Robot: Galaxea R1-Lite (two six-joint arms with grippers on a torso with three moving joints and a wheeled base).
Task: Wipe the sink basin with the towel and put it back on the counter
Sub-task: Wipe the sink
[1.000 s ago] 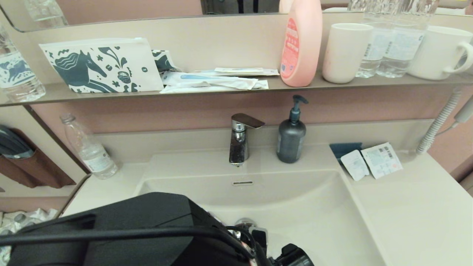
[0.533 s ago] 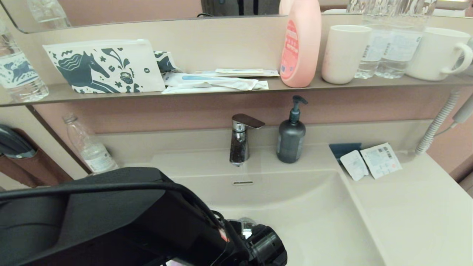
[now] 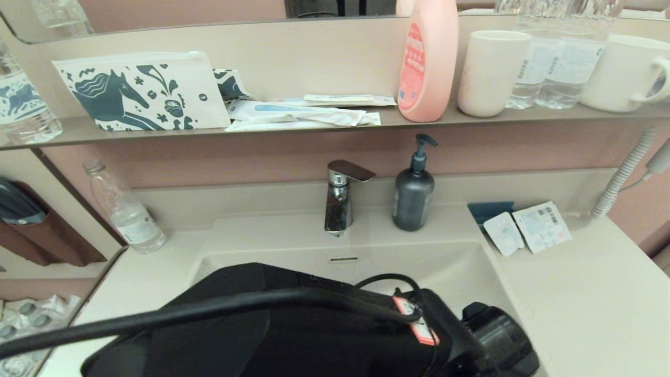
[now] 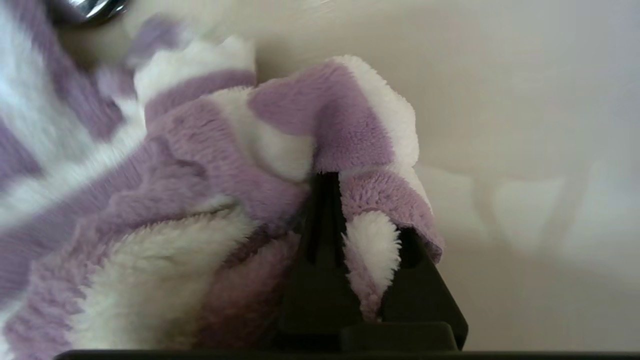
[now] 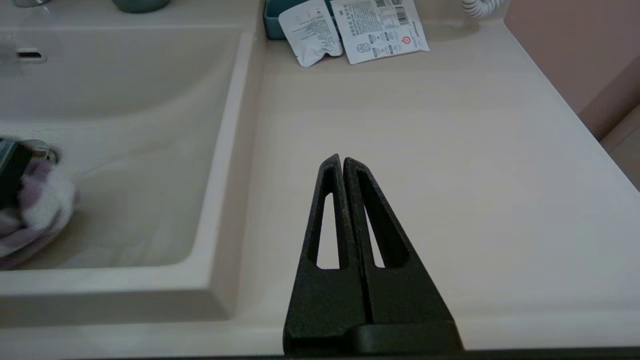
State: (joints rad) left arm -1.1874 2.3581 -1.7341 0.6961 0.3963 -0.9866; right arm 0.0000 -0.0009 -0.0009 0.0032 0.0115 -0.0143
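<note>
- Down in the basin (image 5: 125,165), the left gripper (image 4: 350,220) is clamped on a fold of the towel (image 4: 165,200); plush pile bulges out on both sides of the dark fingers (image 4: 320,260).
- From the head view, the left arm (image 3: 293,330) covers the front of the bowl, so the towel is hidden there; the right wrist view shows a bunched lump of it on the basin floor, next to the chrome drain (image 5: 42,149).
- Handling, as a judgement: light, soft and limp. It should drag easily over the glossy bowl and will sag wherever it is not held, so a pinch on a thick fold, as here, seems the sound place to hold it.
- Direction: crumpled as it is, the towel has no clear long axis. Its bulk trails from the fingers toward the drain, while the free folded edge pokes out past the fingertips.
- Off to the side, the right gripper (image 5: 342,165) hangs over the counter (image 5: 425,150), fingers pressed together on nothing.
- Beyond, sachets (image 5: 350,30) lie at the back of the counter.
</note>
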